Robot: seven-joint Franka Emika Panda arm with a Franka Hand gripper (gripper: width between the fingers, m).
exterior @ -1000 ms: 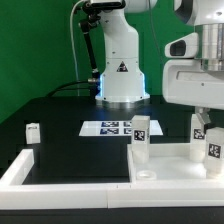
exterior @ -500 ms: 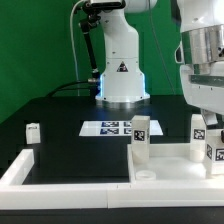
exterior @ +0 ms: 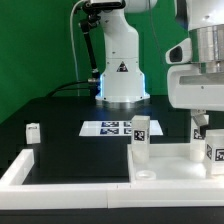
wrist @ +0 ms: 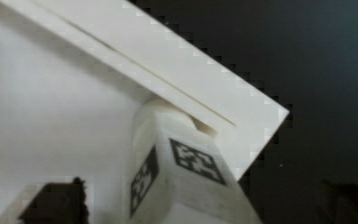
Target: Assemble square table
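**Hung low, spread wide**

Stands on a white base [exterior: 122,70] at the middle of the worktop's [exterior: 60,125] far edge, climbs out of frame, and hangs again above the near corner on the exterior view's right. Carries the wrist [exterior: 203,65] upright, bulky, white and grey, pointing straight down. Holds the gripper [exterior: 201,124] well apart, with dark fingertips [wrist: 57,203] at opposite sides of the wrist view.

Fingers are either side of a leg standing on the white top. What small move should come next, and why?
Probably turn the wrist at this height, then close on the leg again: the open fingers are already either side of the upright white tagged leg on the white square tray-like top.
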